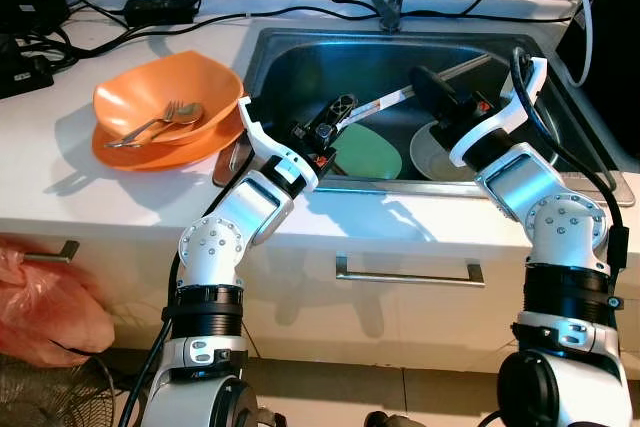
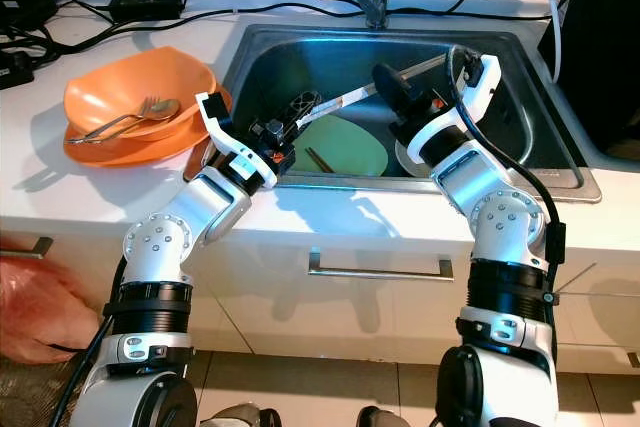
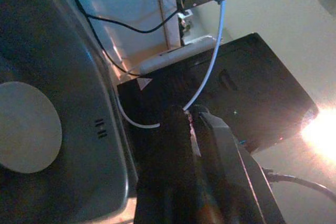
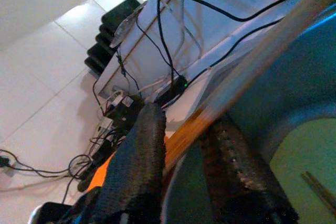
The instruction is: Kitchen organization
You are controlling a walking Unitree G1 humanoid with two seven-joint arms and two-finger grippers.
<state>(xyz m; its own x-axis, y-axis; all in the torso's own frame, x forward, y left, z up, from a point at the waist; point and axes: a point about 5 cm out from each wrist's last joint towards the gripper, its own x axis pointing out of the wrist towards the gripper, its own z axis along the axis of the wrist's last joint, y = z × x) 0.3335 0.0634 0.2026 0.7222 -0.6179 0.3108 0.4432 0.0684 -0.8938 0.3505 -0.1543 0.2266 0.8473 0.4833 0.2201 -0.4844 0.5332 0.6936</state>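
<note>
**A long stick held over the sink**

My right gripper (image 4: 181, 150) pinches a long thin wooden stick (image 4: 273, 45) above the steel sink's (image 1: 300, 52) middle. It feels light, stiff, smooth; I grip near its middle. My left gripper's (image 3: 190, 124) fingers are together.

Black cables (image 1: 180, 22) and a power adapter (image 1: 158, 9) trail across the white counter (image 1: 60, 162) behind the sink, a red plastic bag (image 1: 45, 302) sags below left, and a metal drawer handle (image 1: 408, 272) fronts the cabinet.
</note>
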